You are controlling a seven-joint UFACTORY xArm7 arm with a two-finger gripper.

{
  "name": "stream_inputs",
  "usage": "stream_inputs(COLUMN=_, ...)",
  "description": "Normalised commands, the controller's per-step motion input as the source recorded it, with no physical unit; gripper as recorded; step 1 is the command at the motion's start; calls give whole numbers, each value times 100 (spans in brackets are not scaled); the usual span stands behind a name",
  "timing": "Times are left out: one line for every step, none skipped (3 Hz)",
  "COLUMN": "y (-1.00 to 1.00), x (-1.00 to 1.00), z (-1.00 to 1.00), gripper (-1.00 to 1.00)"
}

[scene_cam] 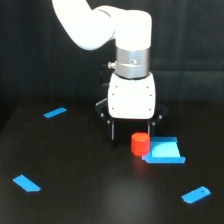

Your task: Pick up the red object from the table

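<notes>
Far to the tool's left in the exterior view, I see two flat blue strips (55, 112) (26, 183) lying on the table (90, 190). The tool (131, 136) hangs low at centre; its fingers are dark against the dark surface, but I can see that they are spread apart. The red cylinder (140, 143) stands upright just below and slightly right of the tool, touching or overlapping the flat blue patch (165, 151) on its right. I judge the cylinder light, rigid and smooth; grip across its curved sides at mid-height. A third blue strip (196, 194) lies far right.
</notes>
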Motion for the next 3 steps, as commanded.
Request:
stream_inputs(y=-23, x=16, z=-7, gripper=93)
stream_inputs(y=-14, x=19, z=-7, gripper=83)
stream_inputs(y=1, x=11, z=6, gripper=48)
